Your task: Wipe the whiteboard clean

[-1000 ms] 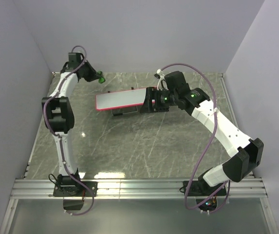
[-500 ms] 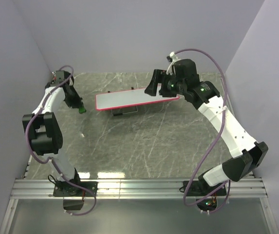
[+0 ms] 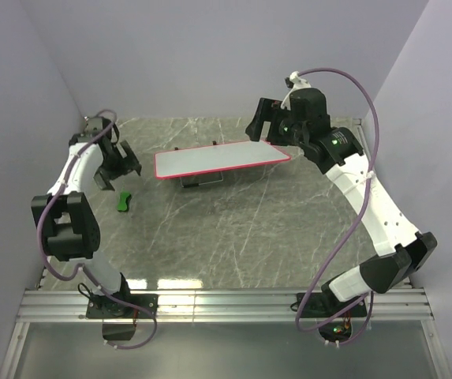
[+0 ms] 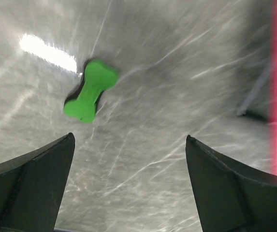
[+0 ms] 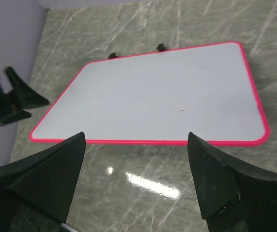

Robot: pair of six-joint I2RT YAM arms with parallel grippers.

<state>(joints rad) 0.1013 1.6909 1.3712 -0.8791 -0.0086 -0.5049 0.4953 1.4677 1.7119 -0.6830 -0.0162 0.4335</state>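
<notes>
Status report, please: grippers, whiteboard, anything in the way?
Left gripper open, right gripper open, both empty. Whiteboard looks clean, one tiny red speck. Eraser on table, nothing blocking.

The table (image 3: 233, 229) is glossy, marble-look grey. The whiteboard (image 5: 157, 96) has a smooth white face and pink plastic-looking rim; the green eraser (image 4: 90, 90) left of it looks matt.

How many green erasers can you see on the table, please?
1. The green eraser lies on the table by the open left gripper, left of the whiteboard and apart from it; the board could hide another.
</notes>
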